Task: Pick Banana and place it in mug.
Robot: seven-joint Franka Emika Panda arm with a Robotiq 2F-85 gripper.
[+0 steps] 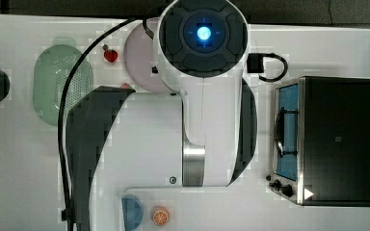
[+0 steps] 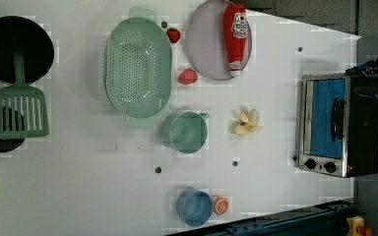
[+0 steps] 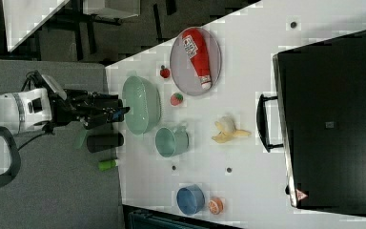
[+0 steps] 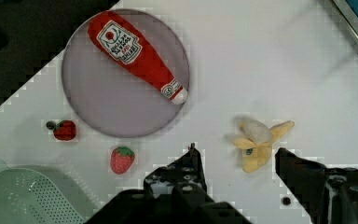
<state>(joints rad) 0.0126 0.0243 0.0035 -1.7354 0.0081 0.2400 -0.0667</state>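
I see my claw (image 4: 235,163) with its two dark fingers (image 4: 186,170) spread apart, and nothing is between them. It hangs high over the white table (image 4: 279,56), so the job has hardly begun. The small pale yellow peeled banana (image 4: 257,142) lies flat on the table below the claw, and in the wrist view it sits in the gap between the two finger ends, closer to one of them. Nothing touches it yet. The round pale teal-green mug (image 2: 188,132) with its little side handle stands upright on the table, near the banana but apart from it, and it looks empty inside. In the left view the mug is on the left view's left of the banana. A round lilac plate (image 4: 98,102) with a soft red ketchup bottle (image 4: 135,53) on it lies farther out from the claw, past the banana, and two little red strawberries (image 4: 121,159) sit near its edge. I think all the steps are left: I must go down, close on the banana, lift it, carry it over the mug and let it drop in.
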